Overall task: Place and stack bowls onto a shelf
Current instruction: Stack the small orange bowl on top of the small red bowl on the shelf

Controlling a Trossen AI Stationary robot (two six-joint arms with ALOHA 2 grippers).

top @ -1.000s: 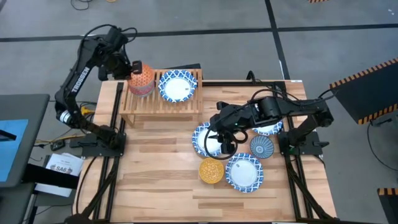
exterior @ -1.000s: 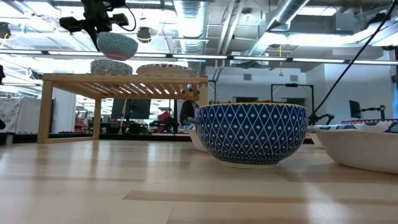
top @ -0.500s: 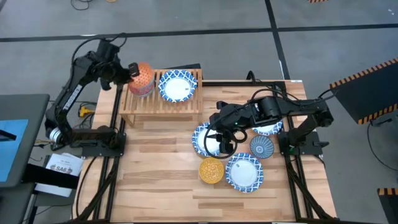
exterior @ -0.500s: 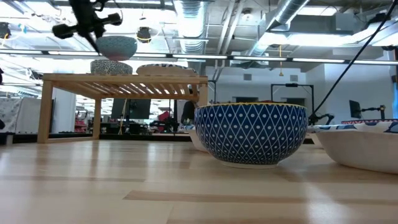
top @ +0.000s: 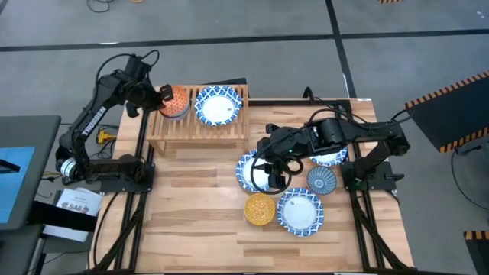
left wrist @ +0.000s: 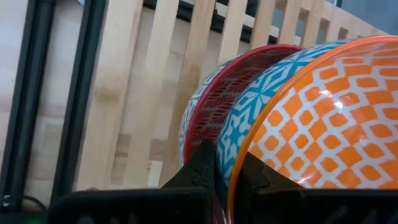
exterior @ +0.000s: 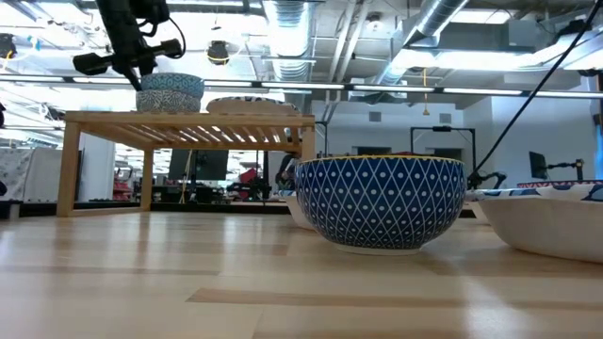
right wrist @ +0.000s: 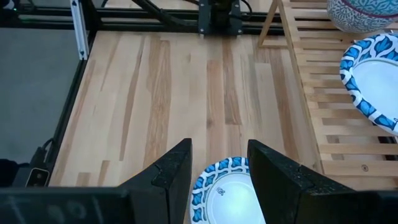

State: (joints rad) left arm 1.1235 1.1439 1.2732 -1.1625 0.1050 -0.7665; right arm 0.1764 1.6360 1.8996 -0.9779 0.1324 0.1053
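At the upper left of the high view my left gripper point(top: 163, 95) is clamped on the rim of the orange bowl point(top: 177, 99), which looks nested into the red bowl point(left wrist: 214, 99) on the shelf point(top: 229, 128), though I can't be sure it is fully seated. So this is the stacking step, and next I'd judge I must release and lift clear. Toward centre-right, my right gripper point(top: 265, 171) hovers, jaws part open and empty, over a blue-and-white bowl point(top: 250, 173) on the table point(top: 191, 221).
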